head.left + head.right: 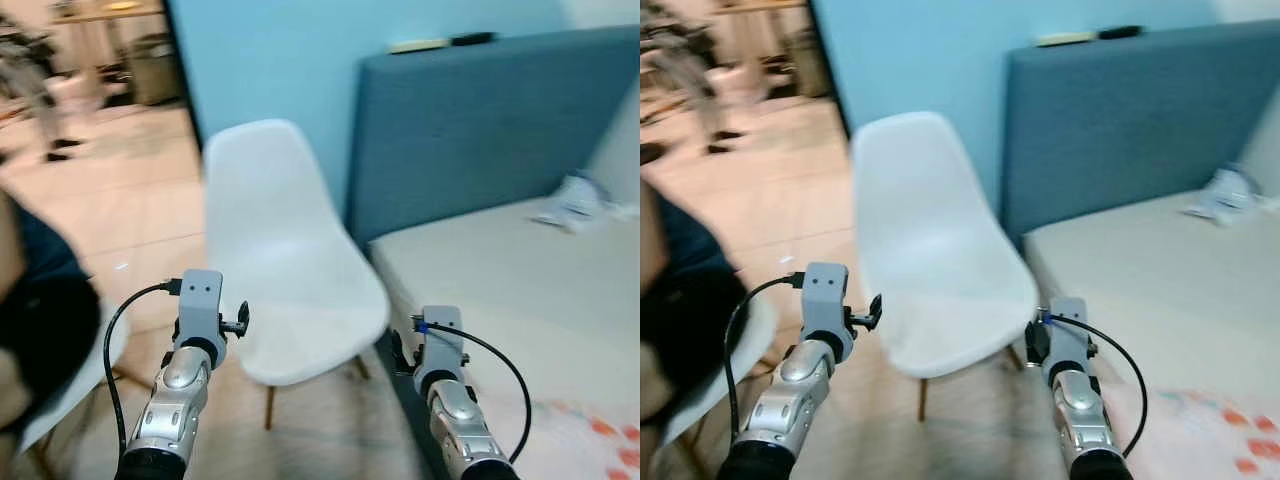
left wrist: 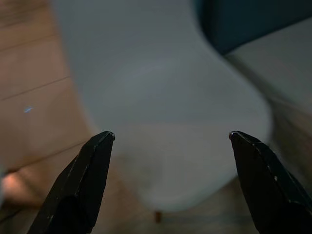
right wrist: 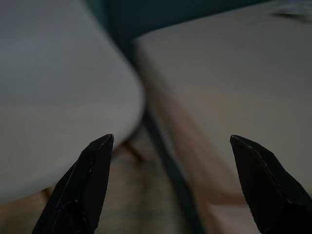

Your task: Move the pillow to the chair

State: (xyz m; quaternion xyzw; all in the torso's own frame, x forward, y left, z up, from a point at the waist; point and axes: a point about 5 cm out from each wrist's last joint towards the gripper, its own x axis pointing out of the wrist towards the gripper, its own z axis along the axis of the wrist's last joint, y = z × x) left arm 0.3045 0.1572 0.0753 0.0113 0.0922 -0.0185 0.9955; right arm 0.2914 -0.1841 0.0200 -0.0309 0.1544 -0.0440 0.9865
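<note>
On my far left I see a dark blurry shape (image 1: 40, 330) close to the camera (I can't tell what it is), sitting on the edge of a second white seat (image 1: 70, 385). Behind it the pale tile floor (image 1: 120, 200) runs back into another room, and all of that is fuzzy.

Next comes my left gripper (image 2: 170, 139). It hangs in the air in front of the white chair (image 1: 285, 270), with its two black fingers (image 2: 85, 180) spread wide and nothing between them. The chair seat is bare. It stands on thin wooden legs by the light blue wall (image 1: 270, 60).

My right gripper (image 3: 170, 139) hangs over the gap between the chair and the bed (image 1: 510, 290). Its fingers are wide apart too, and they hold nothing.

On the right, the bed has a plain cream sheet and a tall grey-blue headboard (image 1: 480, 120). A small, pale, crumpled thing (image 1: 575, 200) lies far back on the bed; it is too blurry for me to say what that is. The pillow with orange spots (image 1: 590, 435) lies at the near corner.
</note>
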